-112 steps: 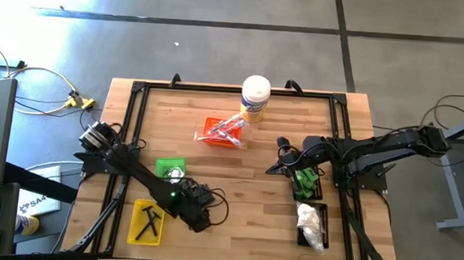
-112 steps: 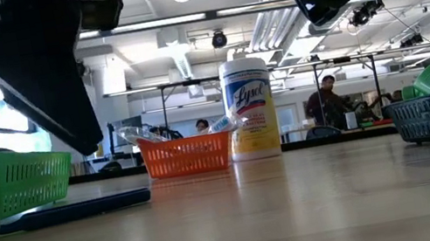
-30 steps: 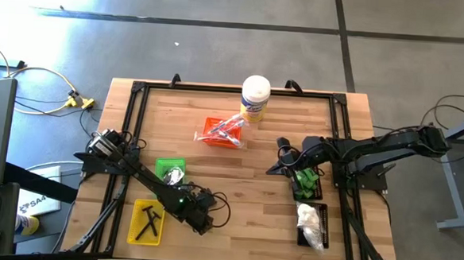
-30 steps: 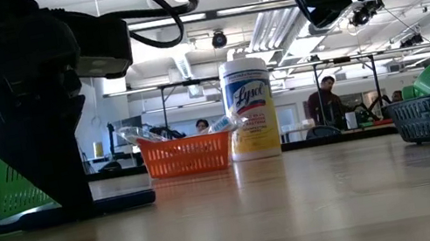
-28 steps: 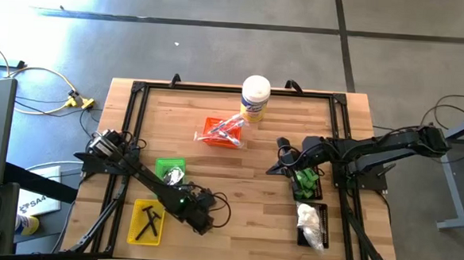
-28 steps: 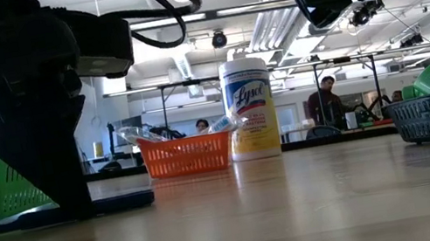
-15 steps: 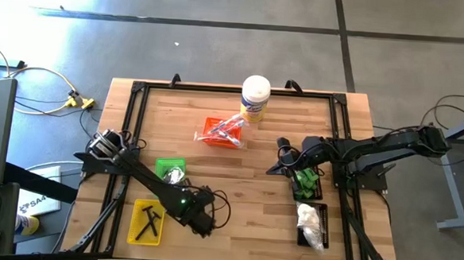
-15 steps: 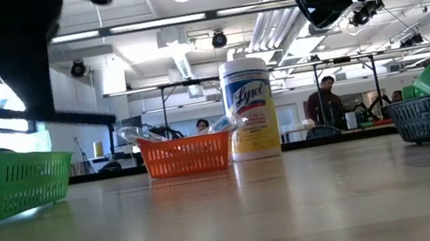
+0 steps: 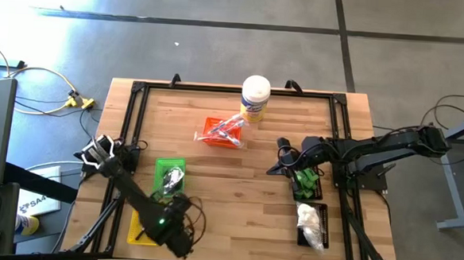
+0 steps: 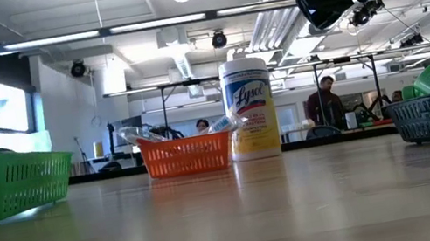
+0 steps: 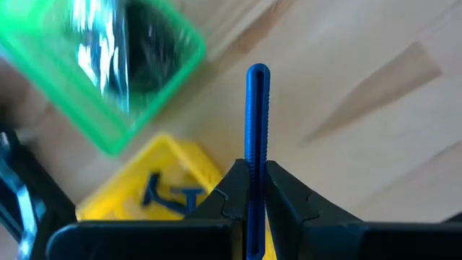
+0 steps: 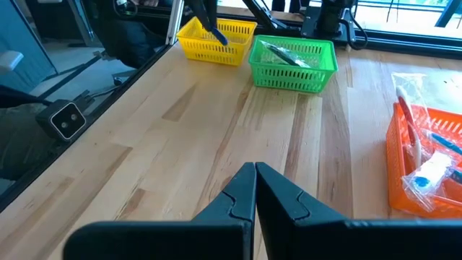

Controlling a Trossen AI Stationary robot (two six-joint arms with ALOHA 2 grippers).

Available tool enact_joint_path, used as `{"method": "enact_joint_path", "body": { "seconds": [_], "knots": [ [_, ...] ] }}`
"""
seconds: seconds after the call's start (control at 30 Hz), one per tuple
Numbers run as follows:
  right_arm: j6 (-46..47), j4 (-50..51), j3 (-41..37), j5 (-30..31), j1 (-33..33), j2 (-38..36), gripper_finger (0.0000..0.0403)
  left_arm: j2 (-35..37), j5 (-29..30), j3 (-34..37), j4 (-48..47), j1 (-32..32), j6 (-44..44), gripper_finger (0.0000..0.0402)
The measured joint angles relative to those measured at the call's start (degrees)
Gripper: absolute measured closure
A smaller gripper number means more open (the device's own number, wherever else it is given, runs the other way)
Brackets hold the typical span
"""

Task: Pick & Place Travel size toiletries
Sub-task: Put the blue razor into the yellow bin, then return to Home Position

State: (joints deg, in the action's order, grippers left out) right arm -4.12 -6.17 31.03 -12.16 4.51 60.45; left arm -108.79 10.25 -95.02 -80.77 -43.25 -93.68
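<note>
The left claw (image 11: pixel 257 189) grips a thin blue stick (image 11: pixel 257 123) above the tabletop (image 9: pixel 237 186), near the yellow tray (image 11: pixel 155 189) and green tray (image 11: pixel 108 87). The right claw (image 12: pixel 255 189), closed and empty, waits by the black tray of green bottles (image 9: pixel 306 182).

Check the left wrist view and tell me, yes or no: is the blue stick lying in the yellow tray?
No: the blue stick is clamped between the left gripper's fingers, held above the yellow tray and the wooden table.
</note>
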Motion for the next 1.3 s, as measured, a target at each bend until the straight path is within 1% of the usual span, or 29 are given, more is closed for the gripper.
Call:
{"method": "enact_joint_path", "body": {
  "seconds": [0.17,0.27,0.33,0.47,0.6,0.73,0.93,1.03,1.13,1.3],
  "knots": [
    [0.0,0.0,0.0,0.0,0.0,0.0,0.0400,0.0,-0.5,0.0,-1.5,-5.7,-10.2,0.0380],
    [0.0,0.0,0.0,0.0,0.0,0.0,0.0400,0.0,-2.4,0.0,-4.0,-9.0,-17.1,0.0380],
    [0.0,0.0,0.0,0.0,0.0,0.0,0.0400,0.0,-2.5,0.0,-5.1,-11.0,-21.4,0.0380],
    [0.0,0.0,0.0,0.0,0.0,0.0,0.0400,0.0,-1.9,0.0,-6.2,-14.3,-26.7,0.0380],
    [0.0,0.0,0.0,0.0,0.0,0.0,0.0400,-0.1,-1.8,0.3,-5.7,-16.1,-28.6,0.0380],
    [0.0,0.0,0.0,0.0,0.0,0.0,0.0400,-0.1,-1.7,1.5,-5.3,-16.1,-28.6,0.0373],
    [0.0,0.0,0.0,0.0,0.0,0.0,0.0400,-0.2,-1.6,4.6,-4.4,-16.0,-27.9,0.0334],
    [0.0,0.0,0.0,0.0,0.0,0.0,0.0400,-0.2,-2.5,5.6,-4.4,-16.0,-29.2,0.0315],
    [0.0,0.0,0.0,0.0,0.0,0.0,0.0400,-0.2,-3.8,5.8,-4.8,-16.0,-29.7,0.0292],
    [0.0,0.0,0.0,0.0,0.0,0.0,0.0400,-0.2,-3.6,5.9,-4.9,-16.0,-29.5,0.0265]
  ]
}}
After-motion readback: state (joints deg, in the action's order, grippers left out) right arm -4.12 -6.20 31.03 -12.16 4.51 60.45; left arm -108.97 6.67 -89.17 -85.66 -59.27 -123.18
